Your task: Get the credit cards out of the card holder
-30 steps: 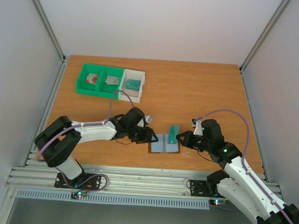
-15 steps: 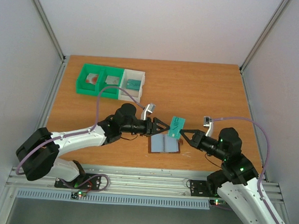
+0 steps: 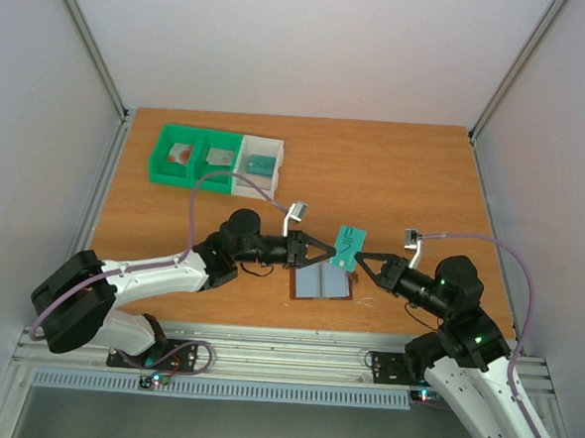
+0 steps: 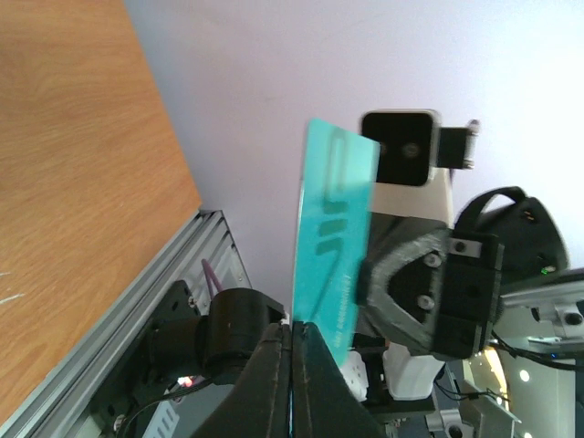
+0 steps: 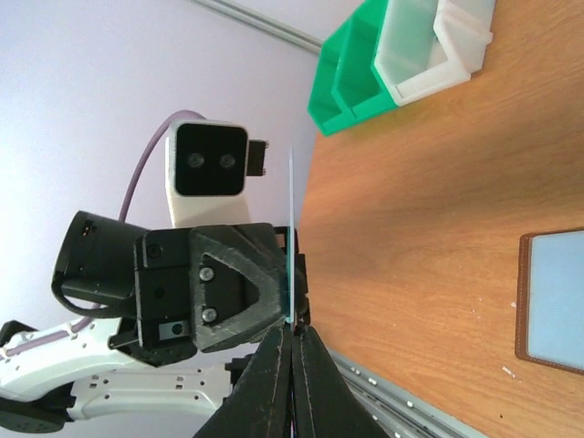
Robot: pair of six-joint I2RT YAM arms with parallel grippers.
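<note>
I counted two claws, one card holder and four cards. The left claw (image 3: pixel 327 253) and the right claw (image 3: pixel 360 260) met tip to tip, and both were closed on the same teal card (image 3: pixel 347 247), which stood raised on edge between them. In the left wrist view the left claw's fingers (image 4: pixel 274 365) pinched its lower edge. In the right wrist view the card showed only as a thin line above the closed tips.

The card holder (image 3: pixel 322 281) lay open and flat on the table just below both claws, blue-grey inside with a brown border. No card showed in its pockets that I could make out.

The other three cards sat well beyond the left claw, toward the far left corner. A white card with a red mark (image 3: pixel 181 155) and a grey card (image 3: pixel 220 156) each had a compartment of the green bin (image 3: pixel 162 166). A second teal card (image 3: pixel 261 163) lay in the white bin (image 3: pixel 276 156) touching the green one.

The table (image 3: pixel 394 176) was orange-brown wood, boxed by plain white walls and aluminium posts (image 3: pixel 90 43), with a slotted rail along the near edge.

A second before, the teal card had been low by the holder with only the right claw on it. Half a second before, the left claw's jaws had stood apart beside it.
</note>
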